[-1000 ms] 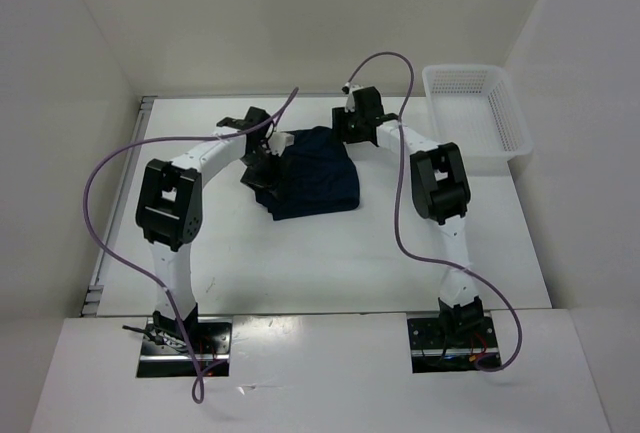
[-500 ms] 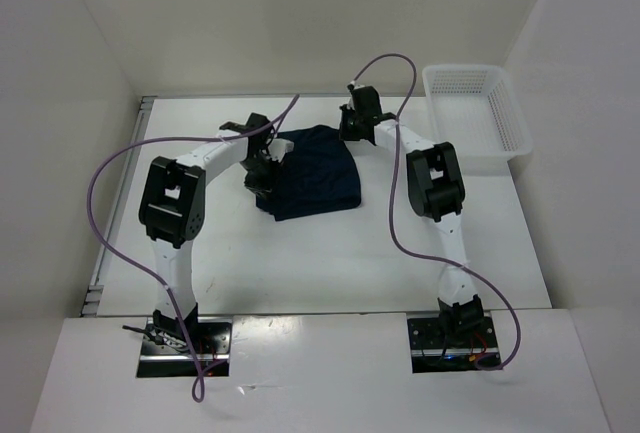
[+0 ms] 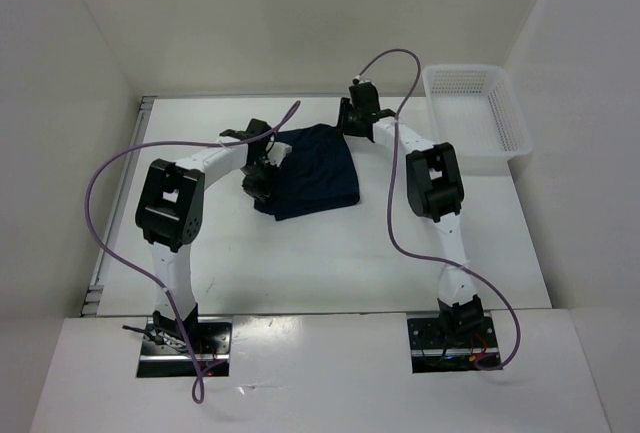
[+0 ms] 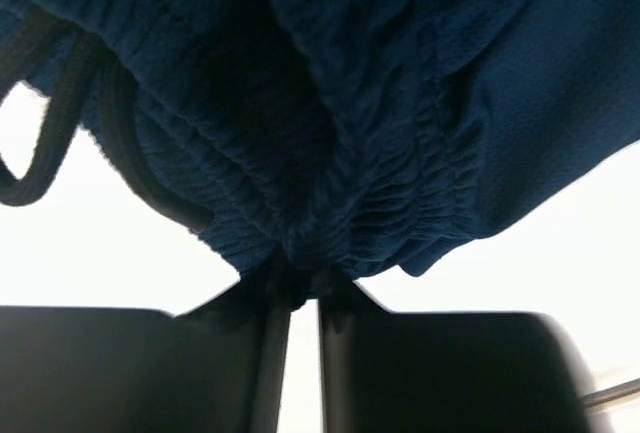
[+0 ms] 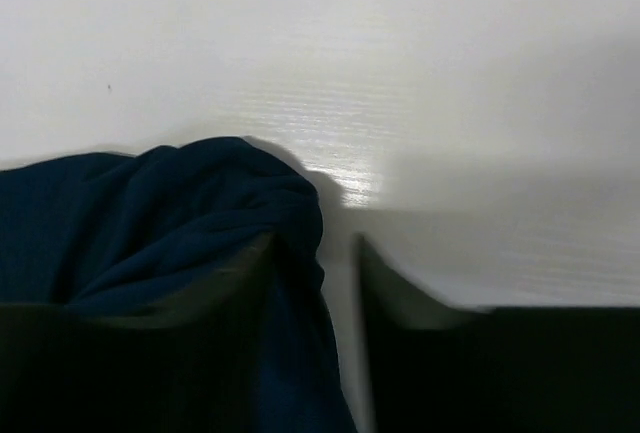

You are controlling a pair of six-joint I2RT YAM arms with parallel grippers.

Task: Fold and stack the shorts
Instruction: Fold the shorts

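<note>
The dark navy shorts (image 3: 315,168) lie folded in a rough square on the white table, between my two grippers. My left gripper (image 3: 263,168) is at their left edge. In the left wrist view it (image 4: 300,283) is shut on the gathered elastic waistband (image 4: 330,203), with the drawstring loops (image 4: 60,143) hanging to the left. My right gripper (image 3: 350,125) is at the far right corner of the shorts. In the right wrist view its jaws (image 5: 315,253) stand a little apart. A bunched fold of the shorts (image 5: 200,213) lies against the left finger, and a strip of table shows before the right finger.
A white mesh basket (image 3: 478,118) stands at the far right of the table, against the right wall. White walls close in the table on the left, back and right. Purple cables loop over both arms.
Both grippers have shifted slightly, and the shorts have stayed about where they were. The folded shorts look a little more compact, and the left gripper sits closer to their left edge.
</note>
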